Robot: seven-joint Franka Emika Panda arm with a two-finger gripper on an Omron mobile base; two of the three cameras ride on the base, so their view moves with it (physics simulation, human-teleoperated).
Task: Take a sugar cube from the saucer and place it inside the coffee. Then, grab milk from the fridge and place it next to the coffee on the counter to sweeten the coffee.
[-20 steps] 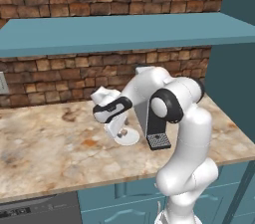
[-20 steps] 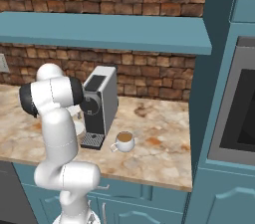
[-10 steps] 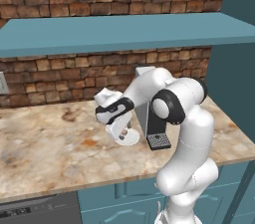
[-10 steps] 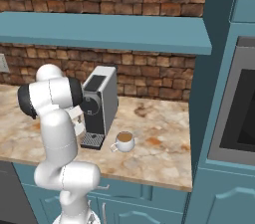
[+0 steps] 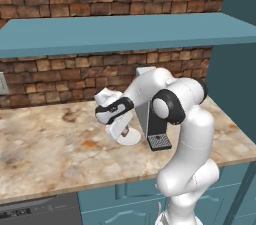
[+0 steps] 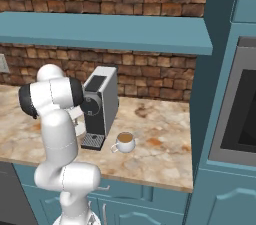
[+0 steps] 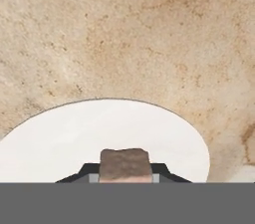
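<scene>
Now, pincer: my gripper (image 5: 122, 131) hangs low over the saucer at centre-left of the left base view; in the hand view its two dark tips flank the sugar cube (image 7: 125, 164) at bottom centre. I cannot tell whether they press it or stand just apart.
Sugar cube: one, tan-brown, on or just above the saucer's near part.
Saucer: one white round plate (image 7: 74, 138), filling the lower half of the hand view; its rim arcs from lower left to lower right.
Coffee machine: one (image 6: 100, 106), grey and black, just beside the saucer, centre-left of the right base view.
Coffee: one white cup (image 6: 124, 142) with brown liquid, just right of the machine's drip tray.
Counter: beige marbled stone (image 5: 45, 151); open stretch across the left of the left base view, front edge running along the lower part.
Shelf: one teal board (image 5: 125, 31) overhead, well above my arm.
</scene>
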